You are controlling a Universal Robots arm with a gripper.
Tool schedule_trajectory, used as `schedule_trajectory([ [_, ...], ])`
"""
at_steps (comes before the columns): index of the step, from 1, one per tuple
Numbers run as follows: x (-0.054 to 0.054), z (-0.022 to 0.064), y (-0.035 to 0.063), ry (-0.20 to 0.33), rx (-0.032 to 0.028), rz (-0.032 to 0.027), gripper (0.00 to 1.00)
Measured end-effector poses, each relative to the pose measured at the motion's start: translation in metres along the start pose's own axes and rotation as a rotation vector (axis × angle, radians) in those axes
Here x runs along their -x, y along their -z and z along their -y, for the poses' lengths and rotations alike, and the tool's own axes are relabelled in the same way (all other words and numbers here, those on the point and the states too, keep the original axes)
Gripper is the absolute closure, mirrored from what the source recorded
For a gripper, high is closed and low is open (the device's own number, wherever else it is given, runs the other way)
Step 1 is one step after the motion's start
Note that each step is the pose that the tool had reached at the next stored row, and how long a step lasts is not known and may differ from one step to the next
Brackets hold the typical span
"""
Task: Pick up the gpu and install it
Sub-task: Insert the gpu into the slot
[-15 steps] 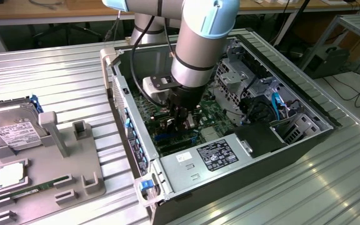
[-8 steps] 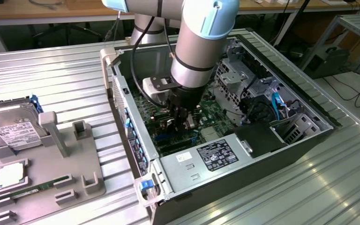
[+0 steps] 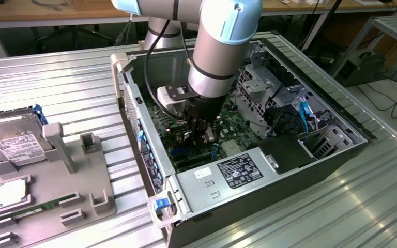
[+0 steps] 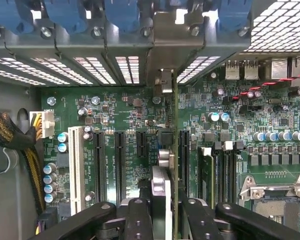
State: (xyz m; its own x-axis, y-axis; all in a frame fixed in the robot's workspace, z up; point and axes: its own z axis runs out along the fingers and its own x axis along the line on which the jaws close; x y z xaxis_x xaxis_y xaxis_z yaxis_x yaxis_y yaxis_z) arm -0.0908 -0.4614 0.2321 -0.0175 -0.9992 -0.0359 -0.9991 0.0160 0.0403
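Wrist view: pincer (image 4: 162,212) clamped on gpu (image 4: 174,150), edge-on above motherboard (image 4: 115,115) slots.

A ribbed metal worktop (image 3: 60,82) fills the foreground under even, bright light. Behind it runs a wooden bench (image 3: 40,11) with dark space beneath. At the exterior view's right, cables (image 3: 392,101) trail over what seems a pale floor beside a metal rack (image 3: 392,26).
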Motion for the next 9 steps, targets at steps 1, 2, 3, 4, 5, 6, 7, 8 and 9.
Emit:
schedule_trajectory([
  [1,0.000,0.0000,-0.0001,0.000,-0.0001,0.0002,0.72],
  [2,0.000,-0.0007,-0.0001,0.000,0.0011,0.0001,0.72],
  [3,0.000,-0.0012,-0.0002,0.000,0.0071,0.0001,0.72],
  [4,0.000,-0.0012,-0.0003,0.000,0.0071,0.0001,0.72],
  [5,0.000,-0.0028,-0.0016,0.000,0.0071,-0.0001,0.72],
  [6,0.000,-0.0027,-0.0097,0.000,0.0071,0.0001,0.72],
  [7,0.000,-0.0032,0.0038,0.000,0.0044,0.0007,0.64],
  [8,0.001,-0.0035,0.0117,0.000,0.0042,0.0004,0.64],
  [9,0.001,-0.0038,0.0162,0.000,0.0044,0.0000,0.64],
])
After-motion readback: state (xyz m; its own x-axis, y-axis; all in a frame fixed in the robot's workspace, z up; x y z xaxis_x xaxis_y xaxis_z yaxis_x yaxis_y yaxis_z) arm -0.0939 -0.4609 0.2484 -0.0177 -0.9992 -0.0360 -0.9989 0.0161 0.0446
